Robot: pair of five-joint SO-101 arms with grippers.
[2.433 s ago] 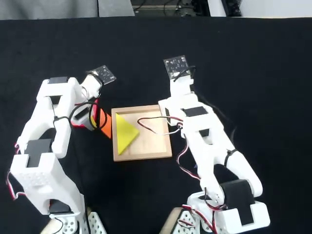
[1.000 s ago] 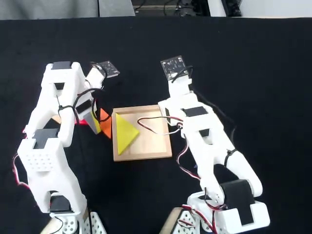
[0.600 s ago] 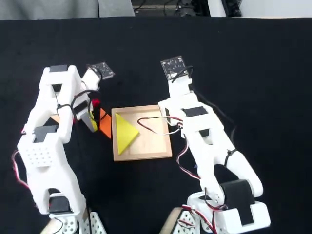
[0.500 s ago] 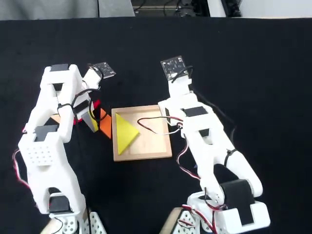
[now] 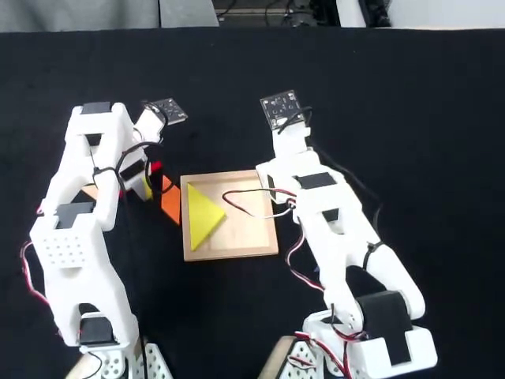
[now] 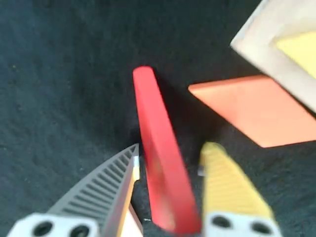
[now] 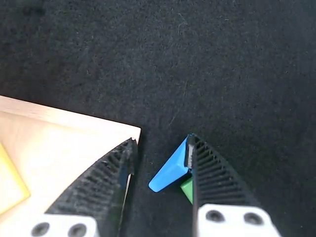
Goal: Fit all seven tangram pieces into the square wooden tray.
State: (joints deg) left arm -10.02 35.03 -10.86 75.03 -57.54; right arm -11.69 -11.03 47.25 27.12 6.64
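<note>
Black cloth covers the worktop (image 5: 426, 158), and the square wooden tray (image 5: 246, 235) sits near its middle, between the two arms. One tangram piece lies inside the tray: a yellow triangle (image 5: 202, 213), flat against the tray's side nearest the left arm (image 5: 79, 213). The rest of the tray floor is bare wood.

An orange piece (image 5: 170, 204), a parallelogram, lies flat on the cloth just outside the tray, on the same side as the yellow triangle. In the high view it looks to touch the tray's rim or nearly so; the left wrist view shows a thin dark gap between them.

The left end effector (image 6: 173, 148) is a little farther from the tray than the orange piece. Its grey and yellow fingers are closing on a red piece (image 6: 157, 148), which stands on its thin edge between them, apart from the orange piece. The left wrist view is blurred where the fingers near the red piece.

The right arm (image 5: 331, 221) reaches along the opposite side of the tray. The right end effector (image 7: 160, 143) hangs over the tray's far corner on that side, with its two dark fingers spread apart and nothing between them. One finger is over the tray's corner. The other is beside a blue piece (image 7: 170, 171) that lies on the cloth just off that corner, with the edge of a green piece (image 7: 186, 189) touching the blue one.
</note>
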